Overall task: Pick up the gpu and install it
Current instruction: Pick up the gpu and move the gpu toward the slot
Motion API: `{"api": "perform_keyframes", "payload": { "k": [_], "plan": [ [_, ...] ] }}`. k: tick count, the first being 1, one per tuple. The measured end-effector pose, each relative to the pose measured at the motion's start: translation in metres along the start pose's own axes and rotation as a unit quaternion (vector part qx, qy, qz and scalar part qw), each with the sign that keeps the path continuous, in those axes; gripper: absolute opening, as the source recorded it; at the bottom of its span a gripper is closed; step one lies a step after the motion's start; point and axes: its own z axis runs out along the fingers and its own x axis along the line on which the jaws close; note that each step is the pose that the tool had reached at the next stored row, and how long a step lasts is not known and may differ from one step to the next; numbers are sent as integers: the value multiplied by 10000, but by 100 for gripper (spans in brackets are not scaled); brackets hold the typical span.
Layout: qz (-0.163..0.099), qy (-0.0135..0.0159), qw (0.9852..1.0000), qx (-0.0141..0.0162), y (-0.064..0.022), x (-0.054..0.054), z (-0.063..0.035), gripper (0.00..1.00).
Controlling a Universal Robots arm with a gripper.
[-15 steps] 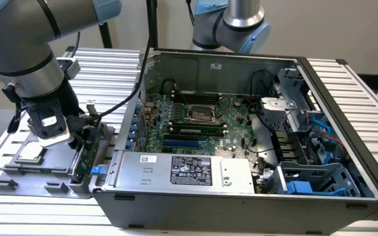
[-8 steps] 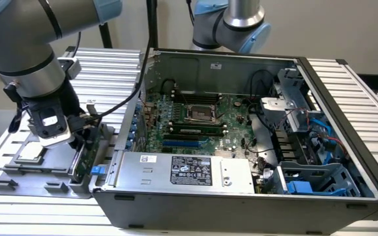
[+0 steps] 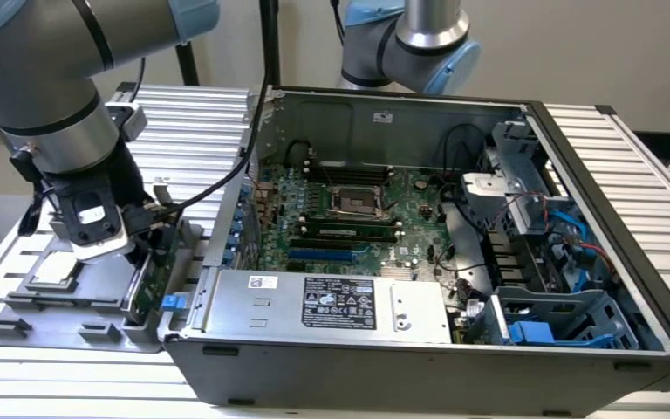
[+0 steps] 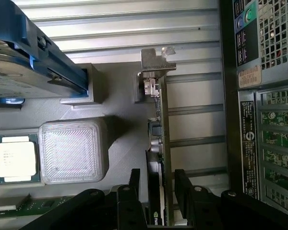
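Your gripper (image 4: 157,176) is open, with one black finger (image 4: 135,179) on each side of the gpu (image 4: 161,120). A thin gap shows between each finger and the card, so it is not squeezed yet. The gpu stands on its thin edge in a slot of the grey holder tray (image 4: 120,139), with its silver bracket (image 4: 156,58) at the end away from the fingers. The tray lies on the ribbed metal table (image 4: 134,28), just beside the open computer case (image 3: 428,371), on the exterior view's left. A square CPU chip (image 4: 15,160) and a hard drive with blue rails (image 4: 24,67) sit in the same tray. I think you are at the pick-up step. The grab needs an even squeeze on both flat sides and a straight lift, so the card does not catch in its slot
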Motion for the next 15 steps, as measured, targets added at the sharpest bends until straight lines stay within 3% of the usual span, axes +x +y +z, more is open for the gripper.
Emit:
{"api": "perform_keyframes", "payload": {
  "k": [15],
  "plan": [
    [0,-1,10000,0,31,6,60,42]
  ]
}}
